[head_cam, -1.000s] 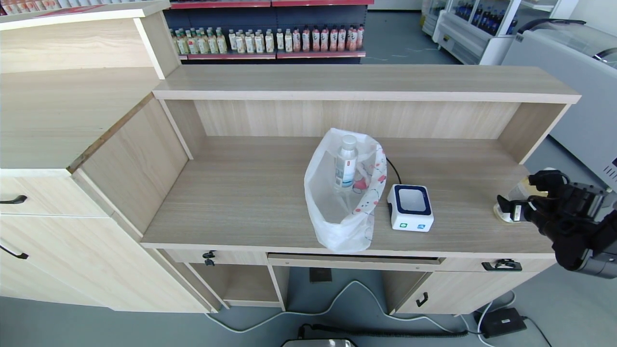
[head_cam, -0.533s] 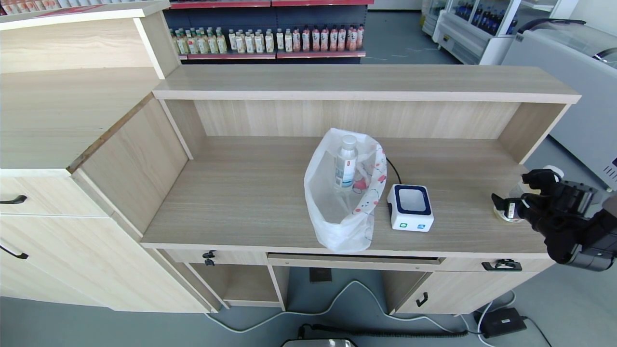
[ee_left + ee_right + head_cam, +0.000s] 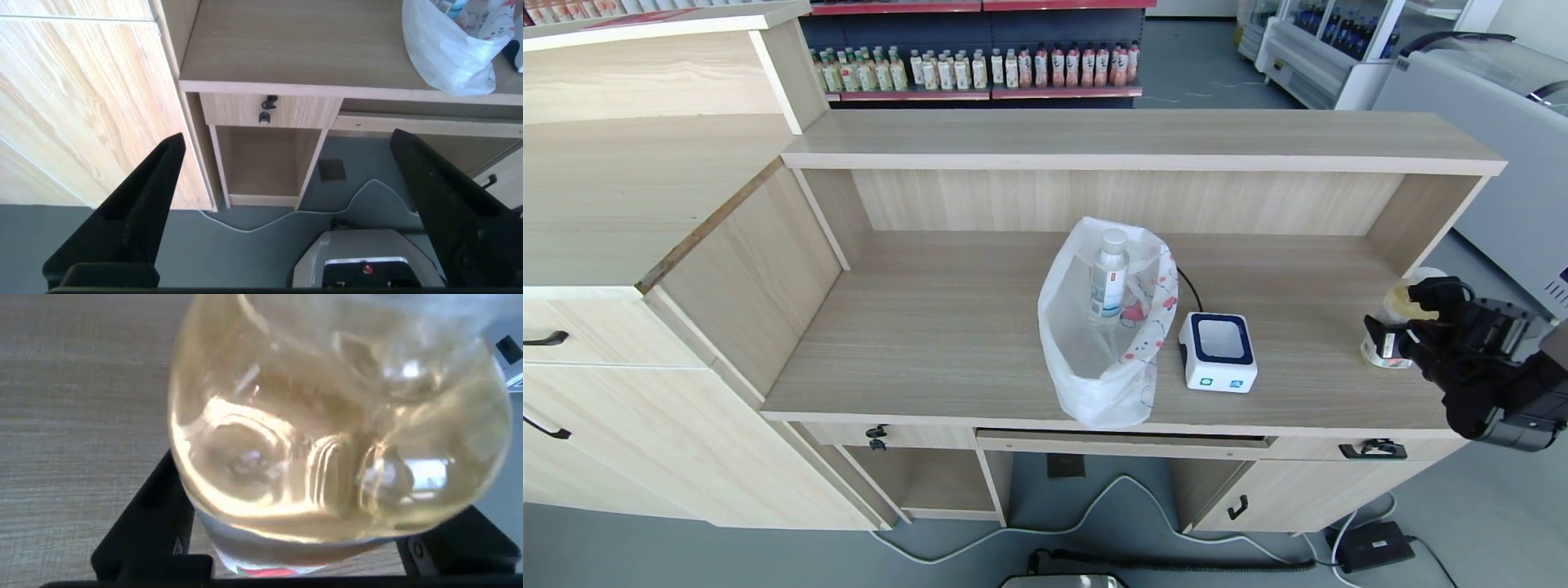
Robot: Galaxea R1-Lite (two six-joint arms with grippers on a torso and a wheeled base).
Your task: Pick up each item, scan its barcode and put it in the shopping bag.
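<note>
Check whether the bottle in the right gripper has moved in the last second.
Yes. The bottle in the right gripper has swung more upright: its top moved toward the scanner, its base stayed near the right end of the counter.

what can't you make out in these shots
- Held bottle: its barcode. In the head view the right gripper covers the label; in the right wrist view it is too close and blurred.
- Its base: whether it touches the counter. In the head view the steep angle leaves that unclear.
- Shopping bag: whether the red shape beside the bagged bottle is an item or print. In the head view the plastic hazes it.
</note>
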